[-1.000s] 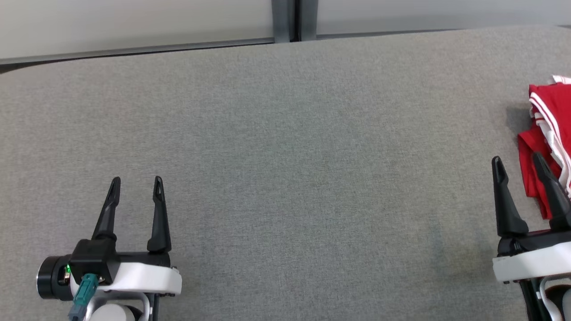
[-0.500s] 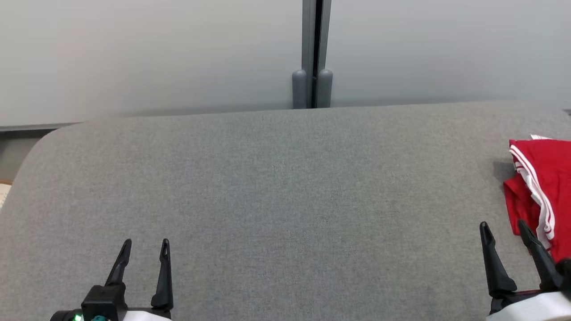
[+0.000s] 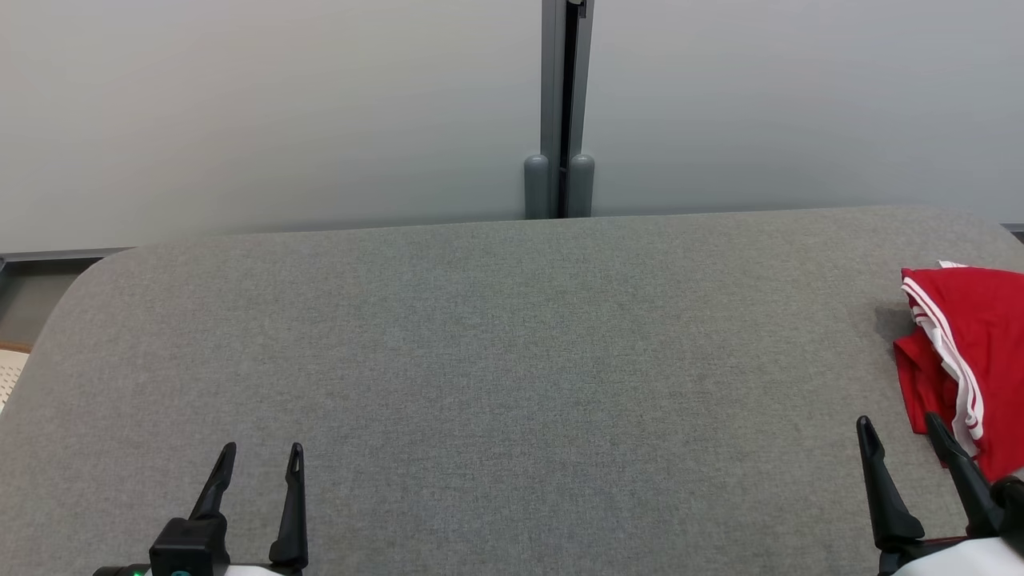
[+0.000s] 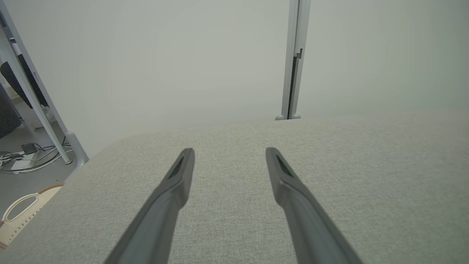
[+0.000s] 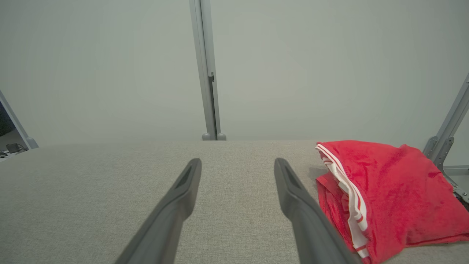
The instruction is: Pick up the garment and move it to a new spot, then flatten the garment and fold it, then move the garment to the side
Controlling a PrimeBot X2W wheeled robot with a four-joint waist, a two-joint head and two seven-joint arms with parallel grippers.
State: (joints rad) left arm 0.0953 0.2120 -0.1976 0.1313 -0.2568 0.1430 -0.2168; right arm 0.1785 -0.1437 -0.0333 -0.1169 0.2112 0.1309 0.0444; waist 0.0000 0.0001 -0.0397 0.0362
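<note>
Red garment (image 3: 986,336) heaped on grey table (image 3: 480,360); right pincer (image 3: 897,420) beside, fingers spread.

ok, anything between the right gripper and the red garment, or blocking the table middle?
Nothing visible does. The right gripper is open just beside the red garment, which lies bunched at the right end of the grey table. Toward the middle the surface is bare fabric.

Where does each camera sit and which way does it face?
Head: on the head, facing down over the grey table; left pincer, right pincer at bottom corners.
Left wrist: along its own fingers, toward the wall post.
Right wrist: along its own fingers, red garment beside them.
Shared: head and right wrist both show the garment.
</note>
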